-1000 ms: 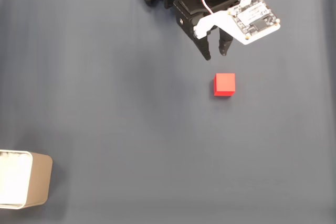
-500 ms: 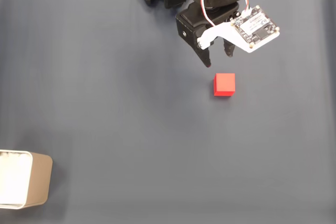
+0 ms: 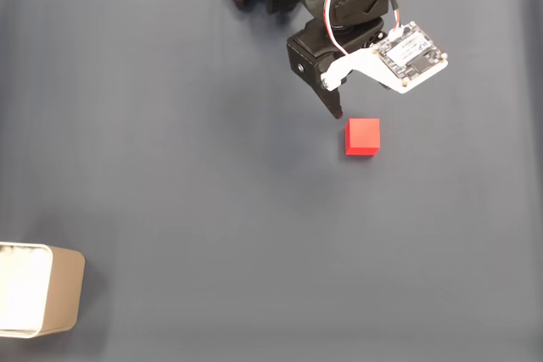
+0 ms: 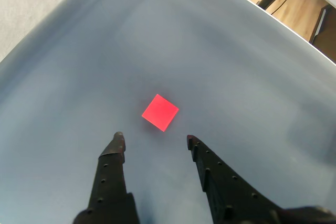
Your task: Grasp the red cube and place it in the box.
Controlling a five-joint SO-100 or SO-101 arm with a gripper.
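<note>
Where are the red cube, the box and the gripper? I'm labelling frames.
red cube (image 3: 363, 136), fixed view, top face.
box (image 3: 66, 290), fixed view, beige side wall.
gripper (image 4: 153, 139), wrist view, between the fingertips.

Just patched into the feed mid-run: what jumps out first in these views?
The red cube stands out most, bright against the dark blue-grey table, lying right of centre in the fixed view. Just above it there, the black hand hovers with its fingers apart, and the wrist view shows the cube ahead of the gap, untouched. The beige box sits far off at the lower left corner.
</note>
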